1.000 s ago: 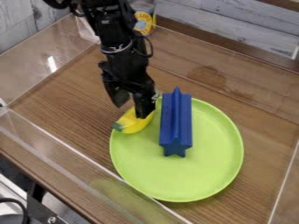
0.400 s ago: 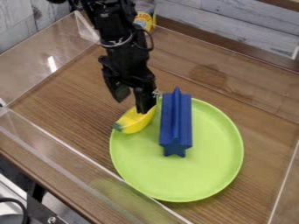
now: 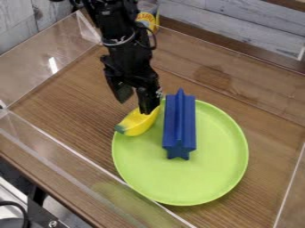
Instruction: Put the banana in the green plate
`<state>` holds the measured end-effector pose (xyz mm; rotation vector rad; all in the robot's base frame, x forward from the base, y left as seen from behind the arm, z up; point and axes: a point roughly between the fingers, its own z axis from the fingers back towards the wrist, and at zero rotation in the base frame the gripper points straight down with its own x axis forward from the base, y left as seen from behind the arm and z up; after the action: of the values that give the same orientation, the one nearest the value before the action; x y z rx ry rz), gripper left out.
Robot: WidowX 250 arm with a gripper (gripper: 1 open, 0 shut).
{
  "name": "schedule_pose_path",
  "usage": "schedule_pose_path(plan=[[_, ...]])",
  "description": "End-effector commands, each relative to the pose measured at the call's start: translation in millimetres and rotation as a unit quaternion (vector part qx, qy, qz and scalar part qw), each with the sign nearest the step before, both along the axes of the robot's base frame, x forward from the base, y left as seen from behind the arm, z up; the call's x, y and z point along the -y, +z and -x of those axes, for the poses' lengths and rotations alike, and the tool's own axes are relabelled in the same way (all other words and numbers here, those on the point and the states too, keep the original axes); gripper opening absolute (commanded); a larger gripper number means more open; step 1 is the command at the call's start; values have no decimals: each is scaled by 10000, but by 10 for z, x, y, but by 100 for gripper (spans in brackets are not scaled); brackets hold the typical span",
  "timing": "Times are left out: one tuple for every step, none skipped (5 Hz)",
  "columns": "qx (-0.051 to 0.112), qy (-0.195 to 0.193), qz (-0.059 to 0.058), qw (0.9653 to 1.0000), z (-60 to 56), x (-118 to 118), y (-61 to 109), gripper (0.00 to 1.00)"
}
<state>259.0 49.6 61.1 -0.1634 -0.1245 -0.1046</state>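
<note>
Wood-grain tabletop, clear acrylic walls around. One large round lime-green plate. One small curved yellow plastic banana on plate's left rim. One long blue block beside it. One black gripper just above banana, jaws spread, holding nothing.

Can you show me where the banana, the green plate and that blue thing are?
banana (image 3: 137, 125), camera view, yellow middle of its curve.
green plate (image 3: 179, 183), camera view, bare near part.
blue block (image 3: 179, 123), camera view, top face.
</note>
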Motion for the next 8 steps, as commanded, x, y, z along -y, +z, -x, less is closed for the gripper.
schedule_pose_path(plan=[[398,-11,-109,9991,-107,-12,226,100],[365,-48,-132,9992,-137,23,198,100],[333,-89,-154,9993,-158,52,148,100],[291,-125,-167,9994,-173,83,87,100],[260,-161,-191,9994,-188,109,34,100],[228,-199,-225,9993,-201,130,-20,100],[203,-225,-248,9992,-216,149,-77,100],[186,-243,-263,9992,-228,161,-128,100]])
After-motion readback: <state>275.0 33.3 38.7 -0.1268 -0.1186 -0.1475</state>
